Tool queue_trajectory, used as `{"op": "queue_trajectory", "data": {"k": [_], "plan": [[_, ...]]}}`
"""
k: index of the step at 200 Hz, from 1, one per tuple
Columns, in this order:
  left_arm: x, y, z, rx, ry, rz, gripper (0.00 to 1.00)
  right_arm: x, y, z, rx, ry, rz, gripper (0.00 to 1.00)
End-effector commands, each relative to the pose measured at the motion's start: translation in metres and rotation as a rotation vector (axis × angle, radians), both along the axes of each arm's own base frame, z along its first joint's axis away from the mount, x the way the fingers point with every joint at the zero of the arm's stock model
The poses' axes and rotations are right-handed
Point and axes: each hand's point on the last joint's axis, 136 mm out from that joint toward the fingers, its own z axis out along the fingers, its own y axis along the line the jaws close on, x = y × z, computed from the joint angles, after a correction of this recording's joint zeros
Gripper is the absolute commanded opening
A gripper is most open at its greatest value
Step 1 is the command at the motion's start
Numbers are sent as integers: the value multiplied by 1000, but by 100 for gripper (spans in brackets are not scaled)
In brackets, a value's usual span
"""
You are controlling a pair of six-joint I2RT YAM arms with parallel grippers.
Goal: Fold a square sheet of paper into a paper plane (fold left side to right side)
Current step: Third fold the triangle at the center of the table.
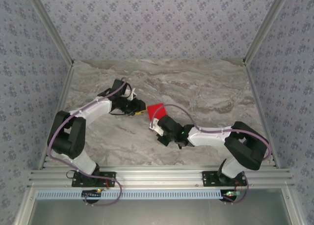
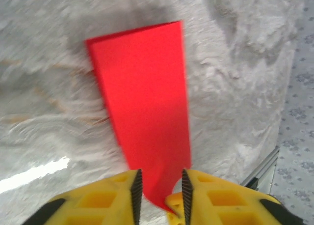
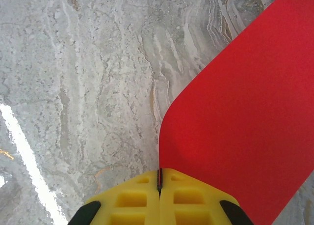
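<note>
Top external: left fingers (image 1: 141,108), yellow, sit just left of the red square sheet of paper (image 1: 157,109). Right fingers (image 1: 155,123) meet it from the near side. The sheet is near mid-bench. The bench (image 1: 211,87) is a grey marble-pattern slab with pale brown veining. The walls (image 1: 147,18) carry grey-blue wallpaper with a small repeating floral motif. Aluminium rails (image 1: 162,176) run along the near edge.

Left wrist: left fingers (image 2: 115,198) stand slightly apart with the sheet's (image 2: 147,97) near end in the gap, not clamped. The sheet shows as a long, narrow red shape with a shadow at its far edge. Bench (image 2: 49,112) blurred.

Right wrist: right fingers (image 3: 132,198) are fully closed, with a thin red edge of the sheet (image 3: 245,126) pinched in the seam. The sheet curves away to the right over the bench (image 3: 73,87). A bright glare streak crosses the bench lower left.
</note>
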Motion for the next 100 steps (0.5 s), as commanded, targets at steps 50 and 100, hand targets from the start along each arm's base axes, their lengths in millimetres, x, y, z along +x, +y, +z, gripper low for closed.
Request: {"op": "queue_trajectory", "data": {"k": [50,100], "plan": [[33,-75,-30,5,22,-242,16,2,7,6,61,81,-26,0],[38,-86,-73,46,92,-257,13,3,7,9,124,163,-39,0]]}}
